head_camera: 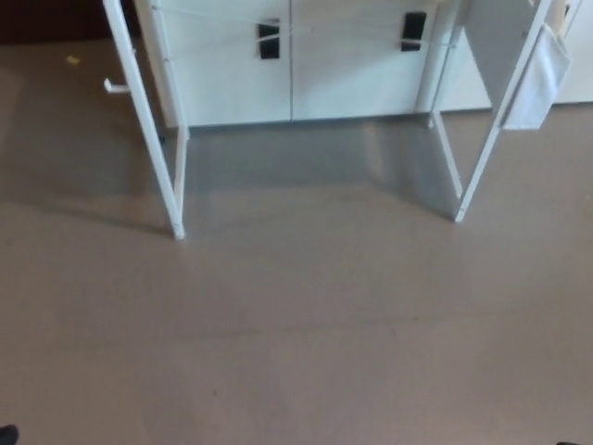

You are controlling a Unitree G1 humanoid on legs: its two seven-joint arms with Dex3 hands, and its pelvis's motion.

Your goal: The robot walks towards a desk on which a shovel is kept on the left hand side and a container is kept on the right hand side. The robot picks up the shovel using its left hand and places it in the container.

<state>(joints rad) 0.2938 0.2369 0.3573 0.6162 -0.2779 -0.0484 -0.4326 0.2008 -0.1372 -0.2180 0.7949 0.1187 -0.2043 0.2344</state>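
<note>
A wide grey-brown floor (296,334) fills most of the head view. At the top stands a white cabinet (296,65) with two doors, each carrying a black handle (269,40). In front of it rise the white legs of the desk: the left legs (157,139) slant down to the floor, and the right legs (482,130) do the same across from them. A pale panel or cloth (542,79) hangs beside the right legs. The surface itself lies above the frame, so the shovel and container cannot be seen. Only the black tips of the hands show at the bottom corners, so the state of the fingers cannot be told.
</note>
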